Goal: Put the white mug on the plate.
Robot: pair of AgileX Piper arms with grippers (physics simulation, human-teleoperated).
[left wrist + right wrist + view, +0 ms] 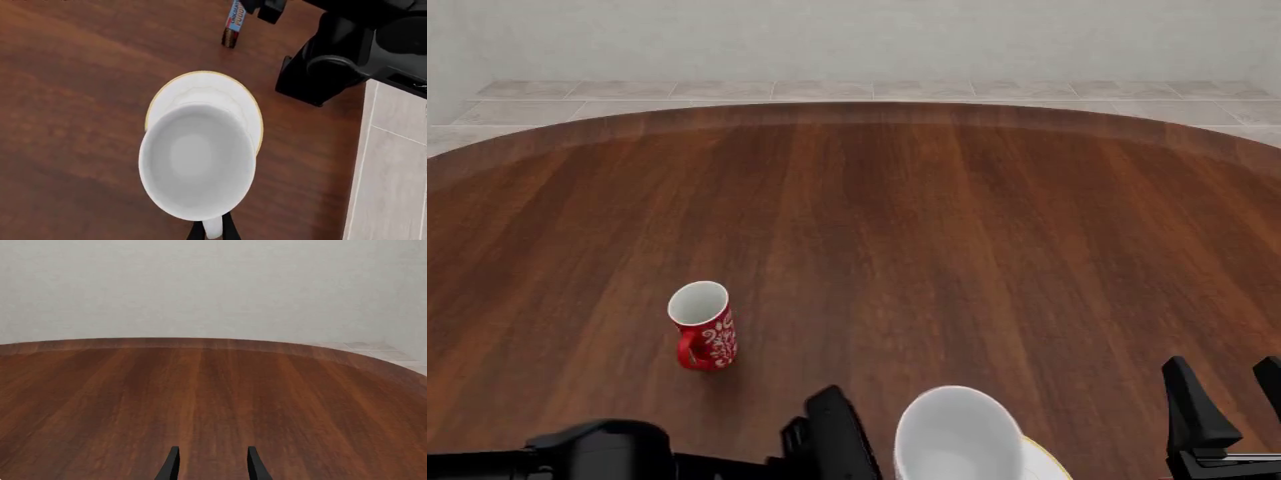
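**White mug held over the plate at the near edge of the worktop**

The only writing in view is on a small blue-wrapped stick-shaped item [233, 22] lying on the wood in the left wrist view; its label carries white lettering, but it is too small and blurred to read. The red mug [705, 327] bears white patterns on its side, not legible words.

The white mug [197, 162] sits directly in front of the left hand [213, 231]. In the left wrist view its wide round opening faces the camera, and its handle lies between the two dark fingertips [196, 232], which close in on the handle from either side, pinching it. The mug's rim overlaps the plate [230, 95], covering most of it, so only a crescent of the white plate and its thin gold edge shows beyond the mug. Whether the mug's base touches the plate cannot be told from these views.

In the front view the white mug appears at the bottom edge, just right of the left arm's dark body, with a sliver of the plate's gold rim showing at its right side. The red mug stands upright on the brown wooden worktop [961, 230], well apart to the left and farther back.

The right hand [210, 464] hangs over bare wood, its two fingers spread with a clear gap between them, holding and touching nothing.
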